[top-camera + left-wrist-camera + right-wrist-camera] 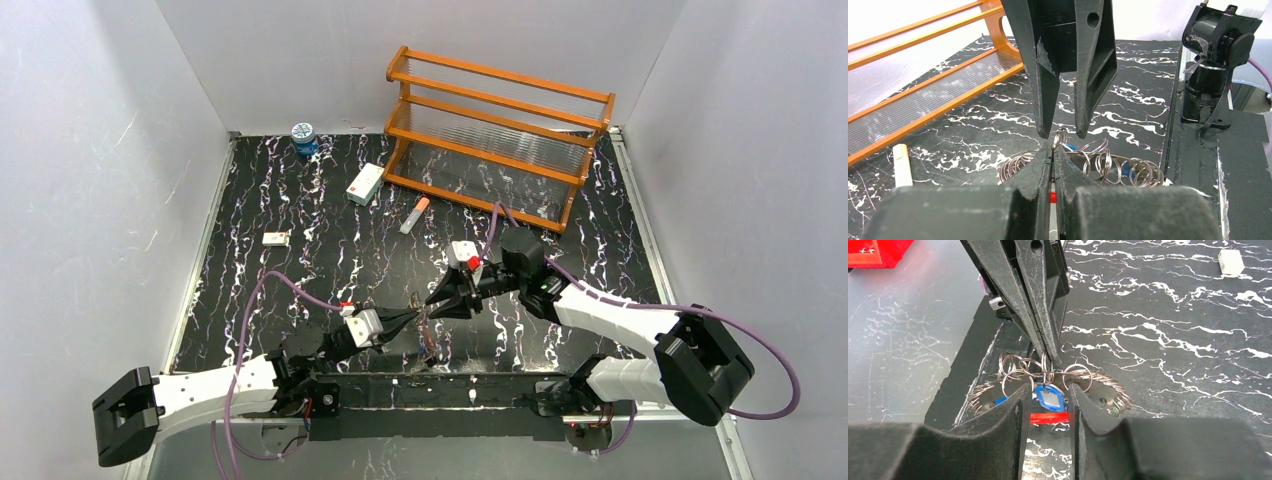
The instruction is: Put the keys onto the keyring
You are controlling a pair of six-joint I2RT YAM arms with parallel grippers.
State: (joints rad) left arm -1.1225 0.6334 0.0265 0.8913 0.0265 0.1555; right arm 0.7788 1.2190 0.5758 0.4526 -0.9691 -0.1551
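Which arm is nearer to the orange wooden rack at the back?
The right arm: its wrist is just in front of the rack, by its right end. The left arm lies at the near edge, well apart from it.

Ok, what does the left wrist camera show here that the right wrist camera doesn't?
Only left wrist: the orange rack, the white tube and the right arm's base. Only right wrist: a small white box, and the blue tag in full; left wrist catches just a sliver. Both: the bunch of rings, the left gripper shut on one ring, the right gripper open around it.
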